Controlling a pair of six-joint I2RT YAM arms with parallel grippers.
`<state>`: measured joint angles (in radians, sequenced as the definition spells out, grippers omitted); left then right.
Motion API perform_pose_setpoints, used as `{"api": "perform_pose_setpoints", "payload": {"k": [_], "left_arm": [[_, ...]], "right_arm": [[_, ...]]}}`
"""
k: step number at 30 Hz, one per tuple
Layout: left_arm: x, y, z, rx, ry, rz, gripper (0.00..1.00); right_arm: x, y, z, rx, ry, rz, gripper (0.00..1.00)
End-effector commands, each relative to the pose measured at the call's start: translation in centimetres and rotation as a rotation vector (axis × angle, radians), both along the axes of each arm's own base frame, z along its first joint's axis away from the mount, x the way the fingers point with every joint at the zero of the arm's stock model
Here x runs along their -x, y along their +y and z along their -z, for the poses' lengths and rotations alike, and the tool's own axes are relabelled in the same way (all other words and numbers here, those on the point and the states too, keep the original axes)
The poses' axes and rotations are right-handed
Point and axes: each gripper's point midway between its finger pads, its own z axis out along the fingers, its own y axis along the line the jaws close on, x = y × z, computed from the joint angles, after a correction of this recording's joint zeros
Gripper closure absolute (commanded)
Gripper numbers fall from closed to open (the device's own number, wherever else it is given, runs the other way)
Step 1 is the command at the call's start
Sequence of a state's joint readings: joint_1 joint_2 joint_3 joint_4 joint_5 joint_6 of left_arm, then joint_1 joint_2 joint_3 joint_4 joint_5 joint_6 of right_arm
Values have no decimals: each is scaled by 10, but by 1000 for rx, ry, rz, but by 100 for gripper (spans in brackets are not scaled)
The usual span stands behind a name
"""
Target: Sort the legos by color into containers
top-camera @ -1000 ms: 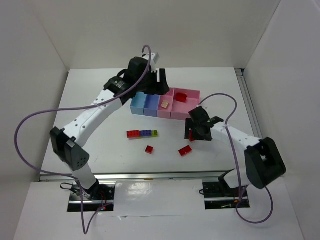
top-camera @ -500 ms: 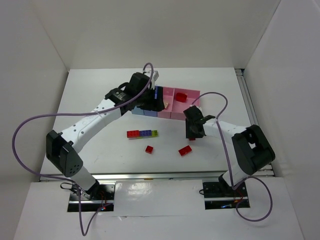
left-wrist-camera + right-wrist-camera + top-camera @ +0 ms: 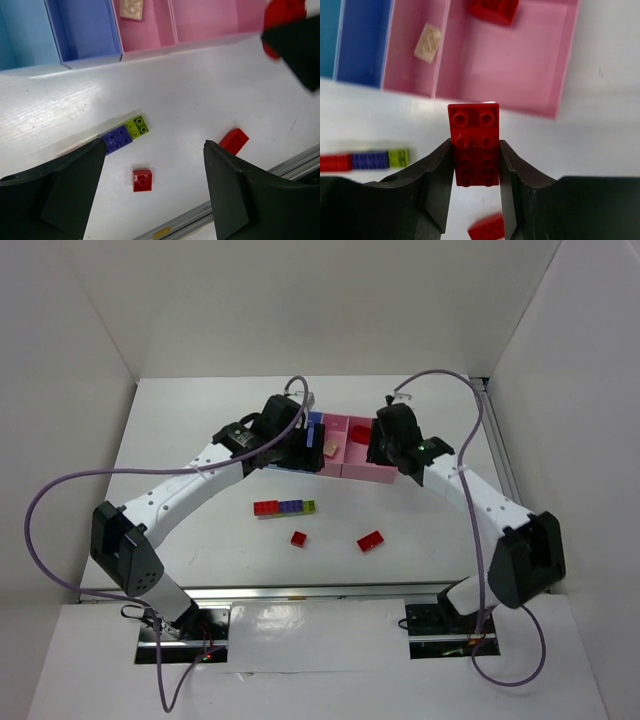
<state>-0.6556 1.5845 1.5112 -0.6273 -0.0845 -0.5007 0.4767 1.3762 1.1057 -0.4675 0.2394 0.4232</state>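
Observation:
My right gripper (image 3: 476,146) is shut on a red two-by-four lego (image 3: 473,122) and holds it above the table, just in front of the wide pink container (image 3: 535,75). That container holds another red lego (image 3: 492,10). A whitish lego (image 3: 427,42) lies in the narrower pink container (image 3: 150,35). My left gripper (image 3: 155,145) hangs open and empty over the blue containers (image 3: 296,448). On the table lie a joined red, purple-blue and yellow-green row (image 3: 285,507), a small red lego (image 3: 142,180) and a longer red lego (image 3: 233,141).
The darker blue container (image 3: 82,25) and the light blue one (image 3: 20,30) show no bricks in the part I see. The table's front edge with a metal rail (image 3: 280,162) runs in front of the loose bricks. White walls (image 3: 90,360) enclose the table.
My right gripper shut on a red lego on the table, lifted it and carried it back to the wide pink container. My left gripper came forward over the blue containers and opened wider.

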Motion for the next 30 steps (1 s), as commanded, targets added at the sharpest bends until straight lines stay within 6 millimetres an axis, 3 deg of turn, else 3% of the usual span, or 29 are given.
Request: {"api": "perform_pose_setpoints", "payload": {"k": [1,2,3,4,5,7,9,10,12,13,14,15,16,18,19,21,22,27,30], "left_arm": [[22,-3,15,-35,31,37,10],[26,-4,20,-49,36,54,9],[33,-9,24,-57,44,74,9],[38,-10,29,-75,46,100,9],[42,-14,32,-87,40,143,9],[54,-20,46,-128,52,220,8],[64,-30,53,-126,59,297,8],[72,-39,55,-124,53,342,8],[82,-55,64,-103,40,438,8],[90,-66,65,-97,31,480,8],[93,-73,70,-102,27,515,9],[98,-79,76,-109,35,532,9],[104,-90,91,-147,45,571,9],[101,-106,94,-182,6,591,9],[108,-115,99,-194,7,615,9],[103,-129,112,-209,5,638,8],[106,-138,115,-201,6,656,8],[100,-161,141,-205,42,701,6],[97,-165,152,-220,51,709,12]], "right_arm": [[-44,-5,12,48,-5,37,72],[-58,-3,3,39,-26,46,70],[-71,-5,17,51,0,49,69],[-79,-5,18,46,5,51,66],[-91,-3,8,36,-17,48,50],[-98,-7,21,44,32,54,25],[-105,-11,10,36,15,66,4],[-104,-21,3,26,8,92,2],[-94,-36,7,12,21,144,2],[-92,-51,-9,-17,-16,190,3],[-87,-61,-13,-47,-20,235,4],[-76,-72,-1,-53,7,269,4],[-67,-93,-11,-78,-12,328,6],[-45,-109,3,-105,24,397,6],[-36,-121,-8,-125,-4,432,6],[-17,-130,0,-116,11,464,6],[-11,-136,-9,-126,-20,477,6],[1,-160,-4,-95,6,524,6],[6,-160,-3,-95,4,524,6]]}}
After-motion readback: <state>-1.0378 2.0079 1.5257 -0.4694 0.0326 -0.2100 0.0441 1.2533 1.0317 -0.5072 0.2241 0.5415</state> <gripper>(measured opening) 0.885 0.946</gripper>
